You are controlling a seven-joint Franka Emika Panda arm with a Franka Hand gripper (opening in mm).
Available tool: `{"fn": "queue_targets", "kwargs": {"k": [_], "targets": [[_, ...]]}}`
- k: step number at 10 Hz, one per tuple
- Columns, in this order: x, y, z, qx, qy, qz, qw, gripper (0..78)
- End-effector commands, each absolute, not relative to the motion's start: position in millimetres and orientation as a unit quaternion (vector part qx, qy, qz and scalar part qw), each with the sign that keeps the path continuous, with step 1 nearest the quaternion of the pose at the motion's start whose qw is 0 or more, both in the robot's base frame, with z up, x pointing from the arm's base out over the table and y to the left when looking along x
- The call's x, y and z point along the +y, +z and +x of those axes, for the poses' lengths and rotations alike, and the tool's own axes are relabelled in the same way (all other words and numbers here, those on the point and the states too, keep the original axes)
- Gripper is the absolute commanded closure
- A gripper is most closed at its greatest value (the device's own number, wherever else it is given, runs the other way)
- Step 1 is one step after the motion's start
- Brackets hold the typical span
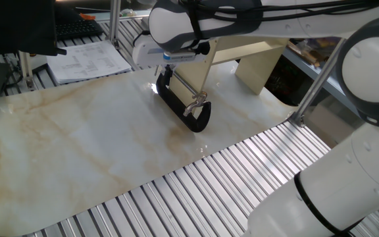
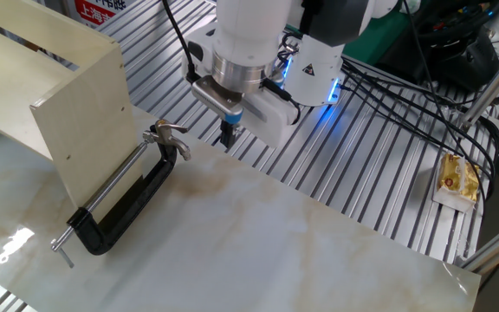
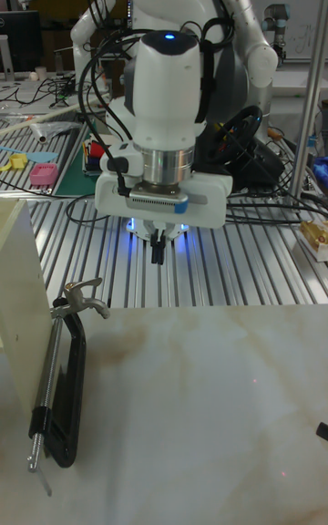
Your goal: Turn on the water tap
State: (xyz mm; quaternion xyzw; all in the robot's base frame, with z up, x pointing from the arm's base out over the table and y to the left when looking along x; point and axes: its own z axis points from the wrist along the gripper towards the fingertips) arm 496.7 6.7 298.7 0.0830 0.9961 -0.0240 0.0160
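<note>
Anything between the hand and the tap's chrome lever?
No: in the other fixed view only bare ribbed table separates the hand from the chrome lever.
</note>
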Motion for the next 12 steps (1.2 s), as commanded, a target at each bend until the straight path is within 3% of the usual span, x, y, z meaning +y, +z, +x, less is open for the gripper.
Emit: {"fn": "queue_targets", "kwargs": {"k": [1, 12], "targets": [[6.9, 299.4, 496.7, 0.996, -0.026, 0.083, 0.018, 77.6], [11.4, 300.2, 496.0, 0.995, -0.048, 0.084, 0.023, 77.6]]}}
